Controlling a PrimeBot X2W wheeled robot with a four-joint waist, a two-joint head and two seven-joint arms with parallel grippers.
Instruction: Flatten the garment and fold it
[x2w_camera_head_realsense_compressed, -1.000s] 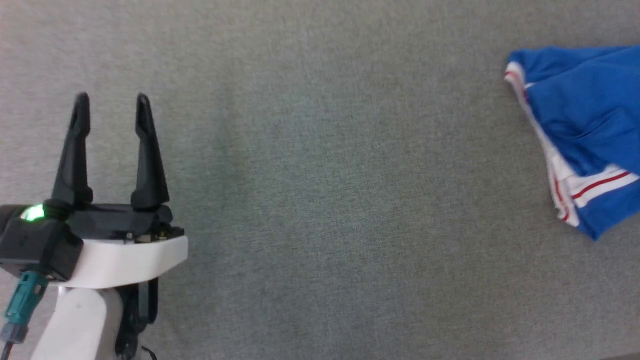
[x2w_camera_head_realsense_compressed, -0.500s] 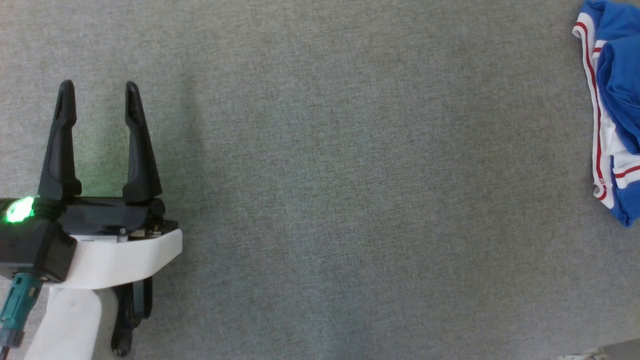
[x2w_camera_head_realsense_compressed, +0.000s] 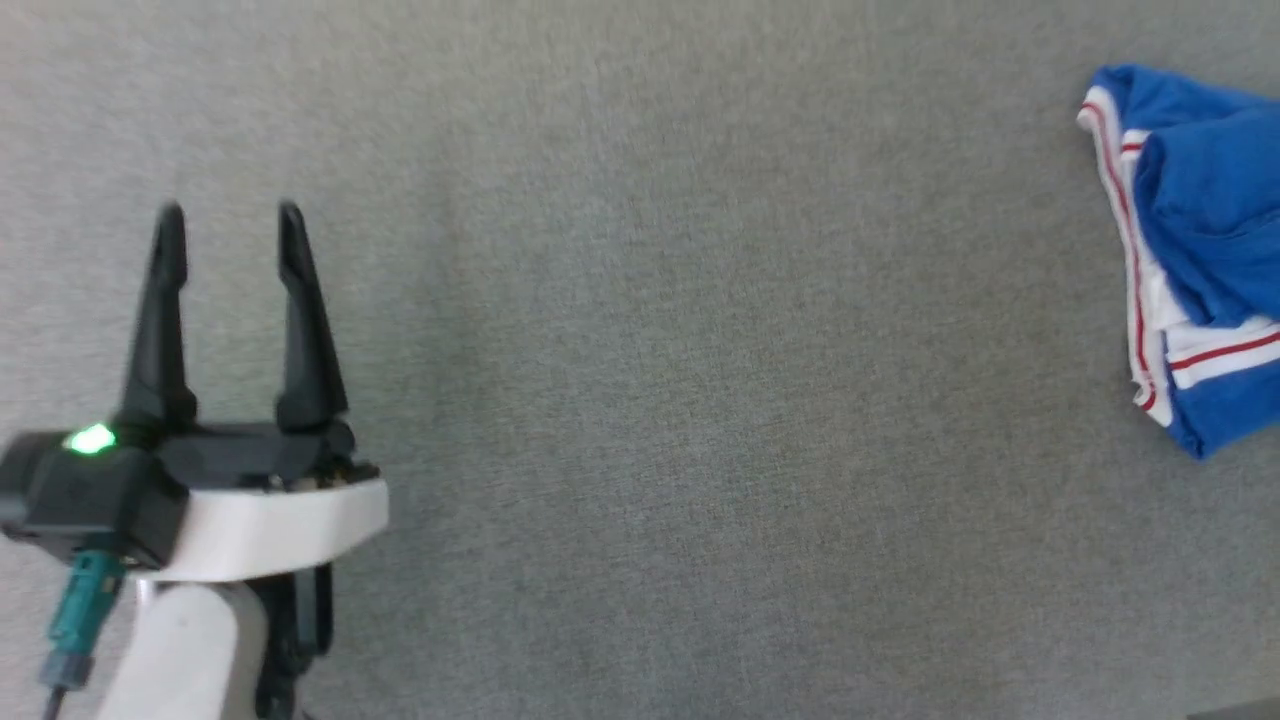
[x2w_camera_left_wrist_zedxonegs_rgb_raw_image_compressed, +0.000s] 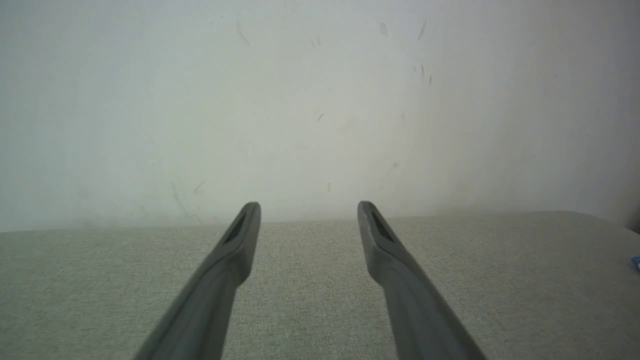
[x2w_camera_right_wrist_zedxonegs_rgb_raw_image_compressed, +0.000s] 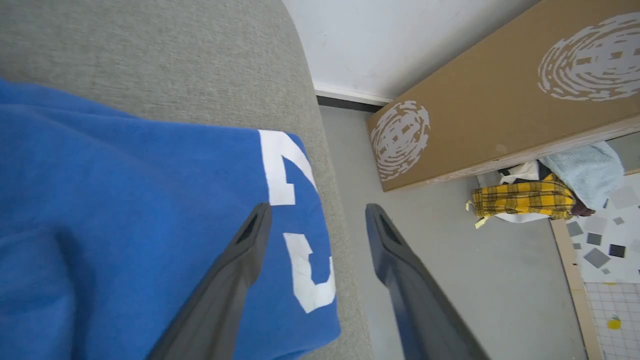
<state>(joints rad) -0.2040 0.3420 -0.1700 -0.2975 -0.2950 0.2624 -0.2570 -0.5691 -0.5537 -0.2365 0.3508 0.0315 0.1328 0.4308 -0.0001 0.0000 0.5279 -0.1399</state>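
Both spread wide, empty: left end effector (x2w_camera_head_realsense_compressed: 230, 212), right end effector (x2w_camera_right_wrist_zedxonegs_rgb_raw_image_compressed: 317, 209).
Right one straddles the garment (x2w_camera_right_wrist_zedxonegs_rgb_raw_image_compressed: 125, 200) edge at the bench (x2w_camera_right_wrist_zedxonegs_rgb_raw_image_compressed: 175, 55) rim; left sits well apart, bare bench between. Garment folded, blue, white lettering, red-white trim.

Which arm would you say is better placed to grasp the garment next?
Probably right: the right gripper is open at the edge of the garment; the left gripper sits far across the surface.

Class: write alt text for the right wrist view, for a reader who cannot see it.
The open right hand hangs over the edge of a blue garment with white lettering, on a grey surface. Beyond, a cardboard box and a yellow checked cloth sit on the floor.
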